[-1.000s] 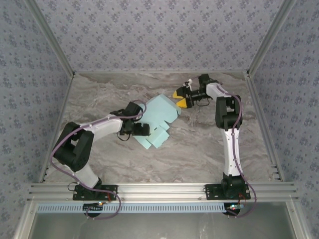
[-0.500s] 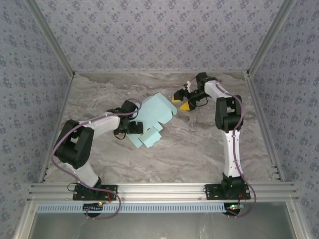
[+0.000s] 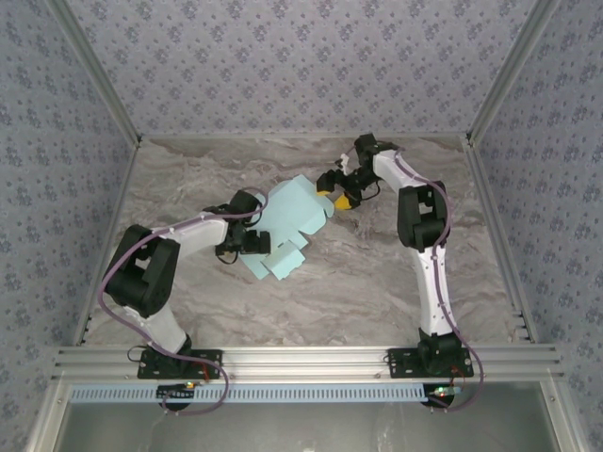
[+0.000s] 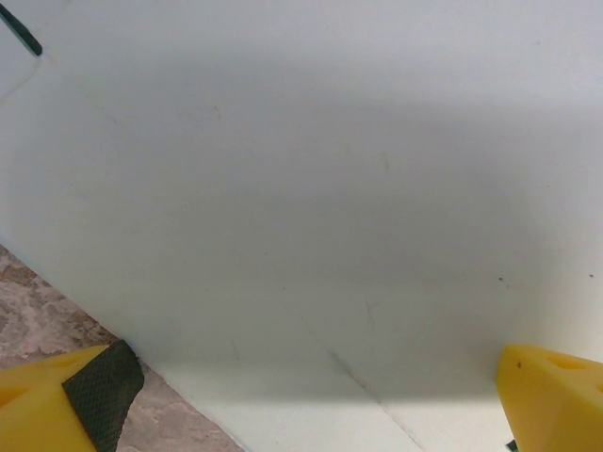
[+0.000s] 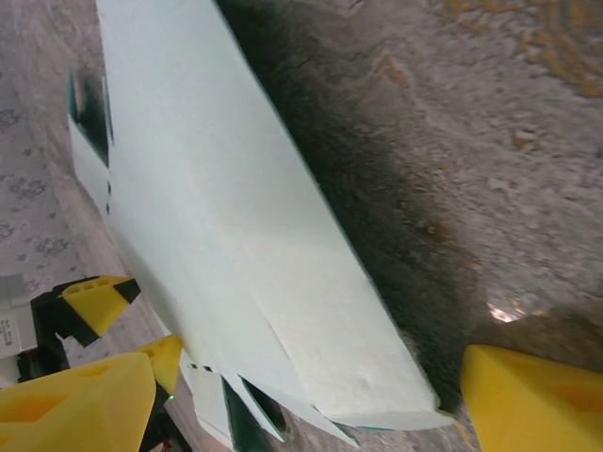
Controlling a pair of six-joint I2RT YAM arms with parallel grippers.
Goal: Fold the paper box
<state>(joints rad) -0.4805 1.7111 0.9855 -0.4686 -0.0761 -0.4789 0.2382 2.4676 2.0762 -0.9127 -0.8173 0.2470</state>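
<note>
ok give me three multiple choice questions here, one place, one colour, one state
1. Where is the paper box? A between the left gripper and right gripper; B inside a bin; C on a shelf.
2. Fingertips' colour? A red; B yellow; C white.
3. Right gripper's jaws? A shut on the box; B shut, empty; C open.
Key: 1A, the top view shows a gripper at each side; 2B, both wrist views show yellow tips; 3C, the tips stand wide apart around the box's end.

Paper box [image 3: 297,212] matt thin card; table [image 3: 377,282] marble-look, probably smooth.
</note>
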